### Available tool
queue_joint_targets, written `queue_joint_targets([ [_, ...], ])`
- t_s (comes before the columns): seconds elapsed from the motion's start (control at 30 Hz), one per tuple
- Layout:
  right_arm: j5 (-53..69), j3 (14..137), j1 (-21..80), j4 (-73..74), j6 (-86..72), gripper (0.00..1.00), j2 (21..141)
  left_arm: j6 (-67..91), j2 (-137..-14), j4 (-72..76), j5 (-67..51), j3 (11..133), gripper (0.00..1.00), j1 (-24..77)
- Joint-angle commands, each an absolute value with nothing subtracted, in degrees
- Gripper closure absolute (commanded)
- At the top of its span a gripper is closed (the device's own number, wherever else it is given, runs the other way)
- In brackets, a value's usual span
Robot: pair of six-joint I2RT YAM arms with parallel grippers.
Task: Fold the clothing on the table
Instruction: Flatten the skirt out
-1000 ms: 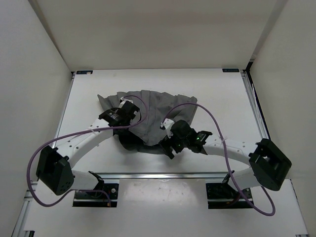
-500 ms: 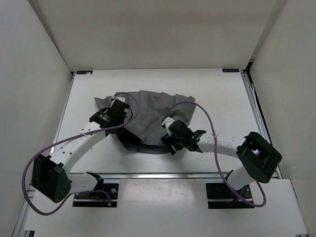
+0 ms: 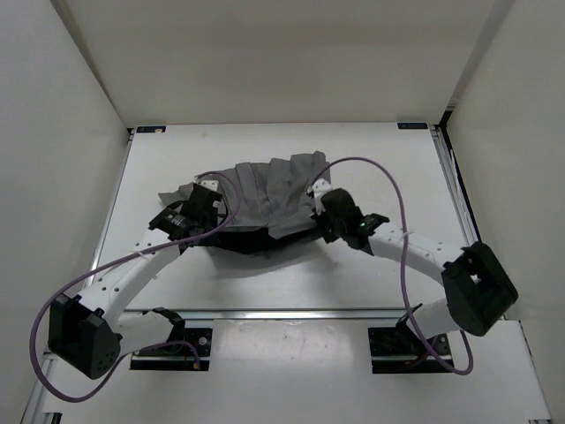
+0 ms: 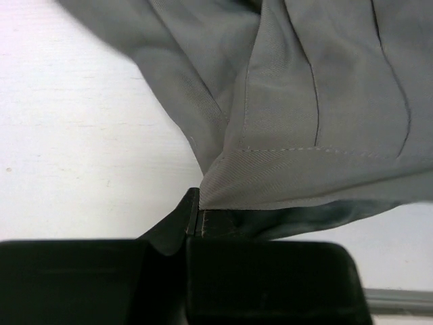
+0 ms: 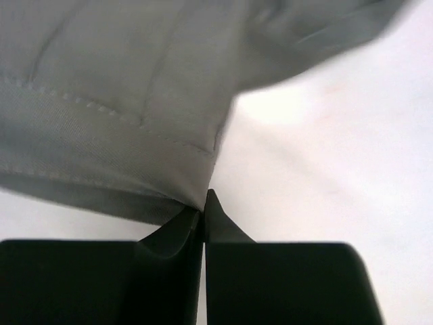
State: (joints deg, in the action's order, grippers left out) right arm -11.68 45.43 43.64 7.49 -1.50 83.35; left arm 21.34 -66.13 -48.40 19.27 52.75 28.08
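The clothing (image 3: 265, 196), a grey pleated garment, is bunched at the middle of the white table (image 3: 397, 168), pulled out between both arms. My left gripper (image 3: 203, 207) sits at its left end. In the left wrist view the left gripper (image 4: 193, 211) is shut on the stitched hem of the clothing (image 4: 318, 101). My right gripper (image 3: 320, 205) is at the garment's right end. In the right wrist view the right gripper (image 5: 204, 205) is shut on a corner of the clothing (image 5: 115, 101), which fans out to the left above the table (image 5: 338, 149).
White walls (image 3: 88, 132) close in the table on the left, back and right. A metal rail (image 3: 282, 312) runs along the near edge between the arm bases. Purple cables (image 3: 388, 190) loop over both arms.
My right gripper has shut on the garment's edge and moved away and to the right. The left gripper has barely moved, but the clothing is spread wider between them.
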Motion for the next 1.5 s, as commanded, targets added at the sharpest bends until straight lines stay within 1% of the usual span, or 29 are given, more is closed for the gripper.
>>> queue_joint_targets([
  [0.0,-15.03,52.36,37.64,10.10,4.65,1.00,77.27,20.30,-63.81,-49.57,17.68,55.63,1.00,28.21],
  [0.17,-12.23,57.56,34.72,14.31,7.03,1.00,71.30,19.34,-62.49,-50.19,11.52,59.58,1.00,31.37],
  [0.2,-10.22,58.44,34.72,16.07,7.03,1.00,69.54,18.29,-61.79,-50.19,8.12,59.94,1.00,31.64],
  [0.23,-9.06,58.80,34.89,17.39,6.68,1.00,68.74,17.15,-61.27,-49.40,2.00,60.29,1.00,30.86],
  [0.3,-5.12,59.15,35.77,21.16,6.77,1.00,64.97,14.42,-60.12,-48.43,-4.71,61.17,0.99,29.88],
  [0.33,-3.62,58.80,36.38,22.40,6.85,1.00,64.26,14.15,-59.86,-48.08,-6.05,61.61,0.98,30.23],
  [0.37,-2.82,58.19,36.65,23.02,6.86,1.00,62.68,13.45,-60.38,-48.08,-6.85,62.31,1.00,30.67],
  [0.4,-2.38,57.92,36.74,23.11,7.20,1.00,61.88,12.84,-60.90,-48.16,-7.55,62.84,0.99,30.67],
  [0.5,-2.20,56.60,36.48,20.41,8.35,1.00,61.96,10.39,-67.22,-47.82,-7.74,68.18,1.00,29.01],
  [0.53,-1.24,56.95,34.56,18.65,8.35,1.00,63.27,8.98,-71.06,-48.16,-6.26,69.60,1.00,28.48],
  [0.6,1.82,59.05,31.12,17.06,6.96,0.99,66.95,6.17,-78.11,-48.51,-4.14,75.65,1.00,27.95],
  [0.67,4.65,63.26,25.43,15.82,5.37,1.00,72.23,4.84,-86.62,-47.47,-0.36,85.12,1.00,27.43],
  [0.73,7.99,70.10,21.98,16.00,2.91,1.00,80.20,5.70,-92.17,-46.06,-0.09,92.08,1.00,25.93],
  [0.77,10.00,73.36,20.06,14.78,2.55,1.00,81.46,5.89,-96.72,-47.19,-0.09,98.46,1.00,24.88],
  [0.8,9.58,74.95,19.43,14.07,2.11,1.00,84.26,6.06,-98.94,-47.81,1.22,104.79,1.00,24.61],
  [0.83,8.36,78.10,19.42,13.45,3.15,1.00,86.72,5.02,-102.27,-47.64,2.71,107.29,1.00,24.78],
  [0.9,7.21,83.46,19.60,12.57,4.91,1.00,89.80,3.09,-108.34,-48.95,8.67,119.11,1.00,26.27],
  [0.93,7.03,86.72,19.43,12.48,5.36,1.00,91.22,1.16,-109.59,-49.04,9.75,122.05,1.00,26.80],
  [0.97,7.21,90.49,18.81,11.87,4.93,1.00,91.93,0.10,-111.25,-48.26,11.50,127.91,1.00,27.94],
  [1.0,6.42,91.83,18.72,11.34,4.83,1.00,91.85,-1.65,-111.70,-46.08,14.12,131.62,1.00,29.43],
  [1.07,5.72,93.86,19.07,7.84,5.26,1.00,90.01,-5.00,-108.39,-38.61,16.77,130.44,1.00,31.11],
  [1.13,4.31,92.21,21.34,4.58,6.94,1.00,87.21,-8.15,-101.03,-26.17,20.37,119.59,1.00,34.00],
  [1.17,4.22,89.67,21.53,2.48,7.99,1.00,85.10,-9.74,-98.72,-23.23,21.87,113.27,0.99,35.41],
  [1.2,3.78,86.34,22.40,2.03,9.65,1.00,84.03,-10.45,-95.66,-20.33,23.36,110.51,0.98,36.03],
  [1.27,4.04,80.11,23.29,2.89,10.72,1.00,80.09,-9.33,-92.20,-20.56,25.82,103.29,0.99,37.00],
  [1.33,4.57,72.54,23.12,5.26,10.99,1.00,77.36,-5.74,-87.39,-23.19,26.02,92.78,1.00,36.92],
  [1.37,5.61,67.46,23.29,6.49,11.07,1.00,74.99,-3.36,-85.80,-23.38,26.80,89.68,0.99,37.26],
  [1.43,6.41,60.32,22.76,9.04,11.33,1.00,71.74,-0.54,-80.18,-23.64,27.24,77.49,0.98,38.66],
  [1.47,6.85,55.68,22.33,10.79,11.95,1.00,69.54,3.21,-78.59,-23.99,27.51,74.82,0.97,38.76],
])
